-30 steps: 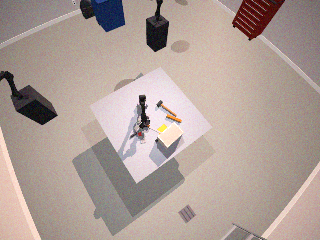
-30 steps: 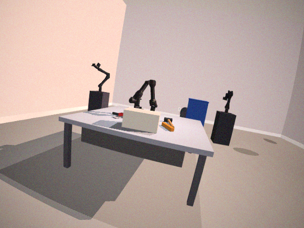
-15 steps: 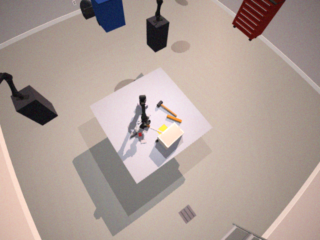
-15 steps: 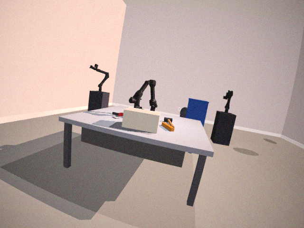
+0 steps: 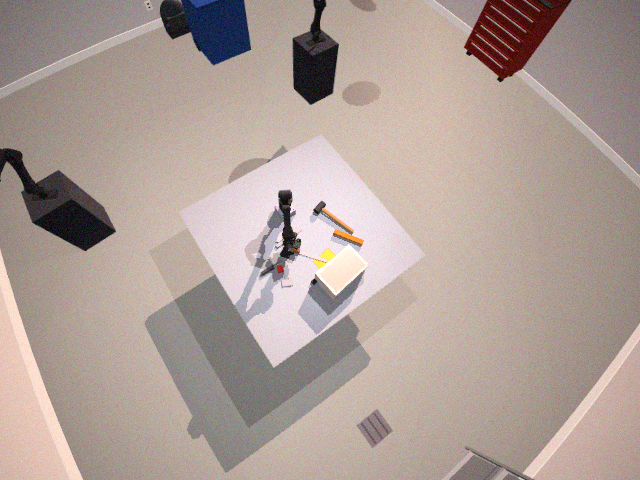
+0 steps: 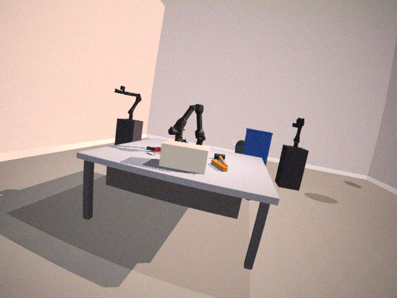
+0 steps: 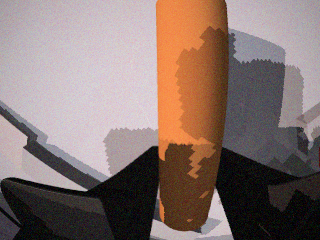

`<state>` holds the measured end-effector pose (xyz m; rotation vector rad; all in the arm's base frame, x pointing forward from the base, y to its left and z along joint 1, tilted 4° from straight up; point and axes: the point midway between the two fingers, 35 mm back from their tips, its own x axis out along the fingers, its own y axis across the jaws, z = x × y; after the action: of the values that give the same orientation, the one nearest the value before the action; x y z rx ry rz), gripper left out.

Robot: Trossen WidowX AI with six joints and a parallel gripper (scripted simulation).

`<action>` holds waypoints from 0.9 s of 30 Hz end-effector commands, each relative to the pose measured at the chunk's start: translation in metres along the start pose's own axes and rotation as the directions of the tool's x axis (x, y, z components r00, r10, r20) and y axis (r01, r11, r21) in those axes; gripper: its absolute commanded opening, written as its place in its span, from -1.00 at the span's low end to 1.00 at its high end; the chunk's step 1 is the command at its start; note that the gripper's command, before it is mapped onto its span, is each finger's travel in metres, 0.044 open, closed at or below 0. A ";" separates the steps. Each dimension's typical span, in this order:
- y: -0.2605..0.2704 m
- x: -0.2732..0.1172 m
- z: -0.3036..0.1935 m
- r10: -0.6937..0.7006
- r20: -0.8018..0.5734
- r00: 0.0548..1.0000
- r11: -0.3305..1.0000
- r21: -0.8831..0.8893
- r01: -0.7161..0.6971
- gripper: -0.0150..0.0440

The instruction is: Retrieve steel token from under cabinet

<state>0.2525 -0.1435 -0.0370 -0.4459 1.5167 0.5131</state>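
Observation:
My gripper (image 5: pixel 294 251) (image 7: pixel 188 172) is shut on the orange handle (image 7: pixel 192 90) of a tool. The tool's thin pale shaft (image 5: pixel 310 256) points towards the cabinet (image 5: pixel 341 270) (image 6: pixel 183 157), a cream box. The shaft crosses the yellow marked area (image 5: pixel 328 254), and its far end shows close to the cabinet's front edge; whether it reaches under cannot be told. The cabinet hides part of the yellow area. The steel token is not visible in any view, and the vent slots cannot be made out. The shaft's height above the table is unclear.
A hammer (image 5: pixel 338 220) (image 6: pixel 219 156) and an orange bar (image 5: pixel 348 237) (image 6: pixel 219 165) lie to one side on the table (image 5: pixel 320 160) (image 6: pixel 243 182). A red block (image 5: pixel 280 268) (image 6: pixel 157 149), a dark bar (image 5: pixel 267 270) and a pale flat piece (image 5: pixel 286 283) lie on the other side.

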 end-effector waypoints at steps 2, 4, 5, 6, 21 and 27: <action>0.000 -0.001 0.000 0.002 0.000 1.000 0.999 -0.046 -0.002 -0.49; 0.001 -0.001 0.001 0.002 0.000 1.000 0.999 -0.048 -0.002 -0.49; 0.001 -0.001 0.001 0.002 0.000 1.000 0.999 -0.050 -0.002 -0.49; 0.002 -0.001 0.002 0.002 0.000 1.000 0.999 -0.051 -0.002 -0.49; 0.014 -0.001 0.013 0.003 0.000 1.000 0.998 -0.071 -0.003 -0.49; 0.020 -0.001 0.018 0.004 0.001 1.000 0.997 -0.075 -0.003 -0.49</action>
<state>0.2556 -0.1218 -0.0356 -0.4960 1.5051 0.5715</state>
